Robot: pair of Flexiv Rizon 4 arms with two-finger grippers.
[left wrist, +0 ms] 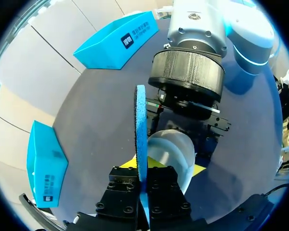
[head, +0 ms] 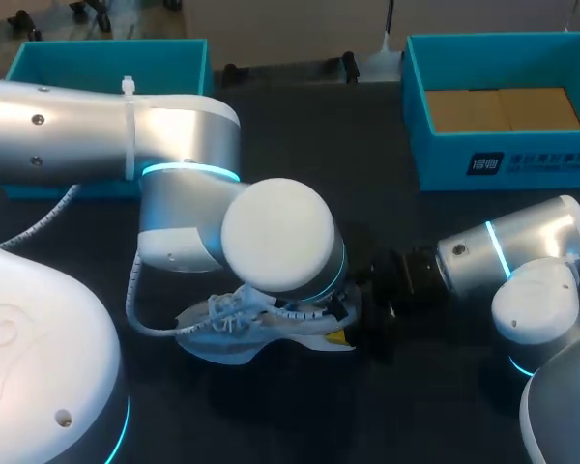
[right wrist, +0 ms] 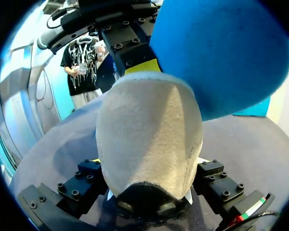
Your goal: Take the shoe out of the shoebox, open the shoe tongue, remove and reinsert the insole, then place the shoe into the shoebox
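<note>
The left pincer is clamped on the blue insole, holding it edge-up over the shoe at mid-worktop. The right pincer, at the shoe's 3 o'clock, grips its heel. The open shoebox stands at 1 o'clock.

Left arm bends in toward the middle, left pincer clamped on the insole; right arm lies low, right pincer gripping the shoe at its heel.
</note>
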